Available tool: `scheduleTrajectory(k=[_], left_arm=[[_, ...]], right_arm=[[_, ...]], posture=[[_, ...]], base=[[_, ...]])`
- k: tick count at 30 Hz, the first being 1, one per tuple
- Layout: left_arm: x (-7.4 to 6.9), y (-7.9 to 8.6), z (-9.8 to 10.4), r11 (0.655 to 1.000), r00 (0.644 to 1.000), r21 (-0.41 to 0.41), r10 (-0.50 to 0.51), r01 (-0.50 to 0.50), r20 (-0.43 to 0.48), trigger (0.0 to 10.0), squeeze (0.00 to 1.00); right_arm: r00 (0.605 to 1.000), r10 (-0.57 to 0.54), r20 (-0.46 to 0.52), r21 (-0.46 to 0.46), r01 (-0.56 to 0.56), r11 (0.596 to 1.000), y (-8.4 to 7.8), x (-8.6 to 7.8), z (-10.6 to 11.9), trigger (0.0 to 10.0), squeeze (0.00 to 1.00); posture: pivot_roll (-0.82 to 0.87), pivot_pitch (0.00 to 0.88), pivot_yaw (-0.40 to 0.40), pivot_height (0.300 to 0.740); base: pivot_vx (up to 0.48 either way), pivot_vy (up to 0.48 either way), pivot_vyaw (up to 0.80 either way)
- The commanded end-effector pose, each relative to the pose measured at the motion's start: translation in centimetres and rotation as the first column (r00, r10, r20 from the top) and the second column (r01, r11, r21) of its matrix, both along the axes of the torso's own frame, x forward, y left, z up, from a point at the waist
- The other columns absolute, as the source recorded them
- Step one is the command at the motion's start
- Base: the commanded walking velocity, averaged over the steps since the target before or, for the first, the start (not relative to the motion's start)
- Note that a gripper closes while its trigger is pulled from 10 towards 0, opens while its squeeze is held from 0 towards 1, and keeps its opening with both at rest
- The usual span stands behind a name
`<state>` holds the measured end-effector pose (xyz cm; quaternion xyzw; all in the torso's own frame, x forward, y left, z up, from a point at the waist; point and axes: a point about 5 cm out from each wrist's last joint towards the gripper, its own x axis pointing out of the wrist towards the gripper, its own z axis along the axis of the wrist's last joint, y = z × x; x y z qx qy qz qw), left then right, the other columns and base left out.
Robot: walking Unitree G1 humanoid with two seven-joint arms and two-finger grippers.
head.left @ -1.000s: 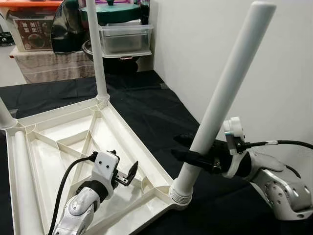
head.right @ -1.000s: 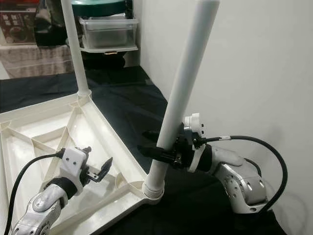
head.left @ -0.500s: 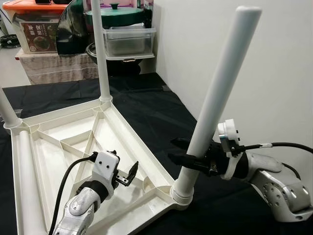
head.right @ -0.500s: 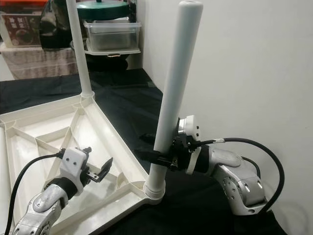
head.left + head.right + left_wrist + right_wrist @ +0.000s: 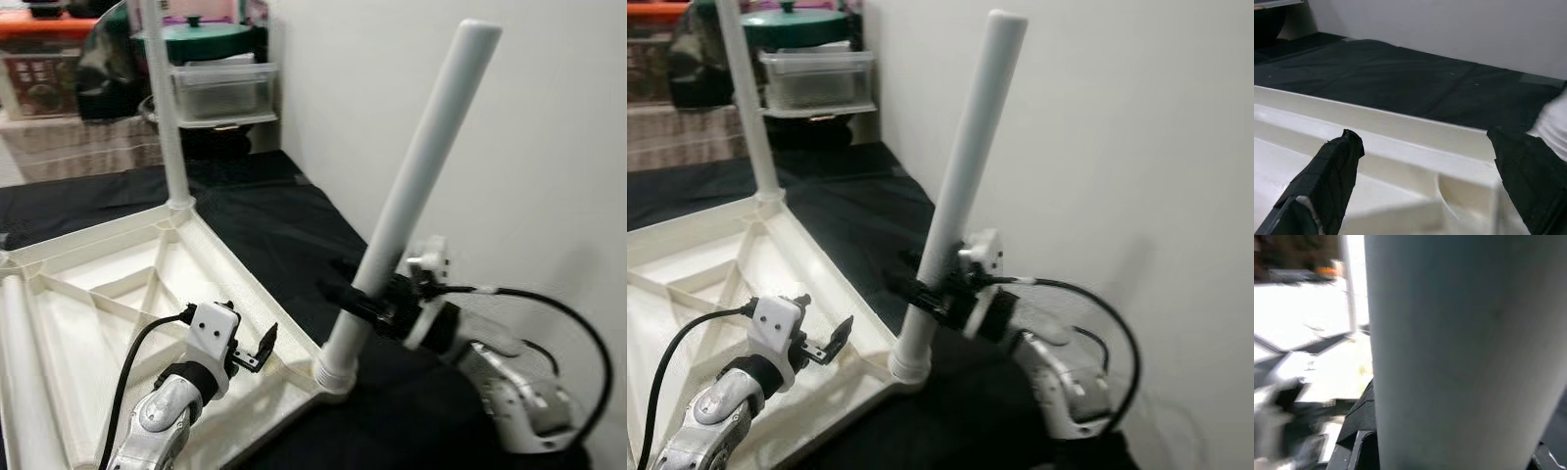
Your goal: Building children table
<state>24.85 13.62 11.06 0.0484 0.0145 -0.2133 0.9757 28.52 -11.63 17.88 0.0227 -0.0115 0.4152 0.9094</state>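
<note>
The white tabletop (image 5: 250, 279) lies upside down on a black cloth. A white table leg (image 5: 421, 166) stands in its near right corner socket (image 5: 333, 370) and leans to the right. My right gripper (image 5: 345, 284) is shut on the lower part of this leg, whose shaft (image 5: 1449, 352) looms close in the right wrist view. Another leg (image 5: 162, 108) stands upright in the far corner. My left gripper (image 5: 257, 351) hovers open just above the tabletop's ribs near the front rim, its fingers (image 5: 1327, 181) spread wide with nothing between them.
A white wall (image 5: 549, 147) rises close on the right. At the back stand a clear plastic box (image 5: 220, 93), a green pot (image 5: 211, 39) and other storage. A loose leg (image 5: 18, 362) lies along the tabletop's left side. Black cloth (image 5: 265, 215) covers the work table.
The camera has moved, so the whole scene sits further left. The right gripper keeps its hold on the leg, which leans more than half a second ago. The left gripper holds still.
</note>
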Motion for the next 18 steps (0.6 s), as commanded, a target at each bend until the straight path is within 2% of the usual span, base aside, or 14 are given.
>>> scheduleTrajectory(k=[1,2,4,9,11,14,17,18], left_arm=[[0.0,0.3,-0.5,1.000,1.000,0.013,0.011,-0.011,-0.024,10.0,0.00],[0.1,0.3,-0.5,1.000,1.000,0.014,0.014,-0.014,-0.023,10.0,0.00],[0.1,0.4,-0.5,1.000,1.000,0.015,0.017,-0.016,-0.022,10.0,0.00],[0.3,0.4,-0.5,0.999,0.999,0.018,0.027,-0.027,-0.021,10.0,0.00],[0.3,0.5,-0.5,0.999,0.999,0.021,0.032,-0.032,-0.023,10.0,0.00],[0.4,0.6,-0.6,0.999,0.999,0.023,0.044,-0.044,-0.025,10.0,0.00],[0.4,0.6,-0.6,0.999,0.999,0.023,0.044,-0.044,-0.025,10.0,0.00],[0.4,0.6,-0.6,0.999,0.999,0.016,0.048,-0.047,-0.026,10.0,0.00]], right_arm=[[0.936,-0.281,-0.211,-0.223,0.234,0.946,-2.2,0.7,-5.8,10.0,0.00],[0.909,-0.344,-0.237,-0.257,0.283,0.924,-2.3,0.9,-6.2,10.0,0.00],[0.884,-0.394,-0.252,-0.294,0.319,0.901,-2.3,1.0,-6.5,10.0,0.00],[0.898,-0.381,-0.219,-0.340,0.296,0.893,-1.6,0.7,-6.9,10.0,0.00],[0.896,-0.378,-0.234,-0.362,0.280,0.889,-1.4,0.7,-7.2,10.0,0.00],[0.864,-0.408,-0.295,-0.367,0.292,0.883,-1.1,1.1,-8.0,10.0,0.00],[0.859,-0.418,-0.296,-0.370,0.300,0.879,-1.0,1.1,-8.0,10.0,0.00],[0.853,-0.414,-0.317,-0.338,0.306,0.890,-0.7,1.2,-8.0,10.0,0.00]], posture=[[-0.01,0.000,-0.063,0.740],[-0.01,0.000,-0.063,0.740],[-0.01,0.000,-0.063,0.740],[-0.01,0.000,-0.064,0.740],[-0.01,0.000,-0.067,0.740],[0.00,0.000,-0.073,0.740],[0.00,0.000,-0.073,0.740],[0.00,0.000,-0.075,0.740]], base=[[0.000,0.000,0.00],[0.000,0.000,0.00],[0.000,0.000,0.00],[0.000,0.000,0.00],[0.000,0.000,0.00],[0.000,0.000,0.00],[0.000,0.000,0.00],[0.000,0.000,0.00]])
